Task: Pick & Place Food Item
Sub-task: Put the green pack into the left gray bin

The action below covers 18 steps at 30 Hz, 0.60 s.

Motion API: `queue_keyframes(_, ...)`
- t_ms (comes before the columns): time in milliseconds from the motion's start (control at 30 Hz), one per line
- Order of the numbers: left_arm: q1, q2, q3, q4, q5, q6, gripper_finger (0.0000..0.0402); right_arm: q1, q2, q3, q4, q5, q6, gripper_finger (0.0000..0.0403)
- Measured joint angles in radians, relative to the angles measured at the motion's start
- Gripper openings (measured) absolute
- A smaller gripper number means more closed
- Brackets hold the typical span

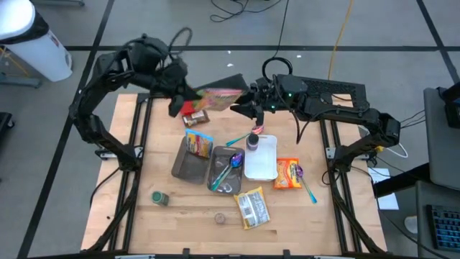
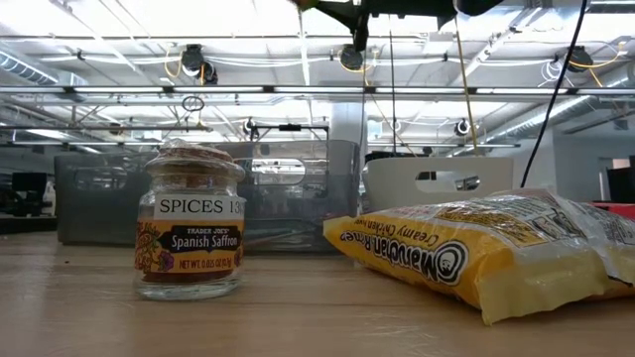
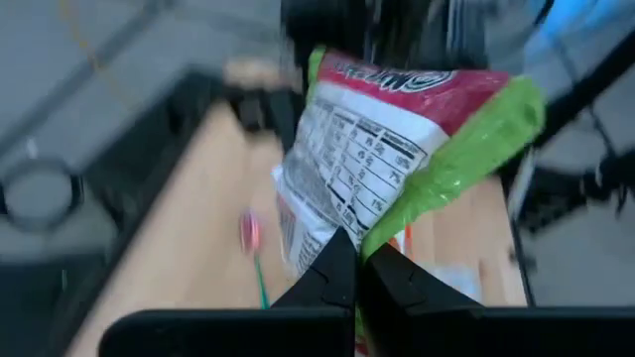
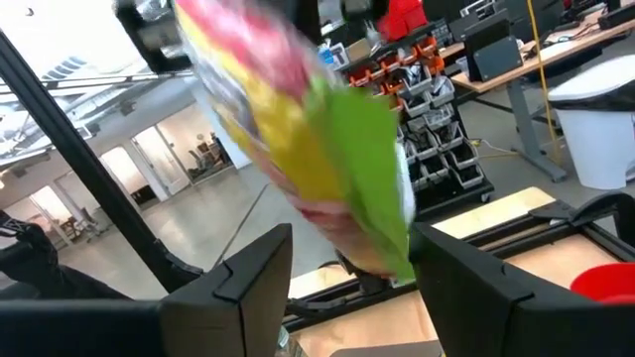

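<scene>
A snack bag (image 1: 219,98), pink, yellow and green, hangs in the air over the table's far edge between my two grippers. My left gripper (image 1: 191,99) is shut on its left end; the bag's printed back fills the left wrist view (image 3: 397,139). My right gripper (image 1: 248,106) is open at the bag's right end. In the right wrist view its two fingers stand on either side of the bag's green end (image 4: 372,228); I cannot tell whether they touch it. My left gripper pinches the bag's edge (image 3: 362,236) between its two shut fingers (image 3: 332,273), where the white printed panel meets the green side. The fingers come at a slant from the table's left. The bag is lifted clear of the table and stretches away from the fingers toward my right gripper.
Below the bag lie a red bowl (image 1: 192,110), two grey plastic bins, one with a yellow packet (image 1: 199,142), a white container (image 1: 260,158), a spice jar (image 1: 253,140), an orange packet (image 1: 287,174), a yellow noodle packet (image 1: 251,207) and a green jar (image 1: 159,197).
</scene>
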Motion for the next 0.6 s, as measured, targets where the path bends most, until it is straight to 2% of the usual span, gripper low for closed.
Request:
queue_keyframes(167,0.003,0.0,0.0,0.238,-0.001,0.004,0.0001,-0.009,-0.036,0.0,-0.004,0.0,-0.002,0.0193)
queue_keyframes(300,0.003,-0.001,0.0,0.314,0.024,0.016,0.0,-0.028,-0.089,0.0,-0.031,0.003,-0.02,0.0189)
queue_keyframes(433,0.003,0.0,0.0,0.29,0.01,0.027,0.0,-0.053,-0.166,0.0,-0.096,0.05,-0.069,0.0187)
queue_keyframes(600,0.003,-0.025,-0.003,0.157,-0.054,0.034,0.0,-0.084,-0.249,0.0,-0.205,0.083,-0.123,0.0186)
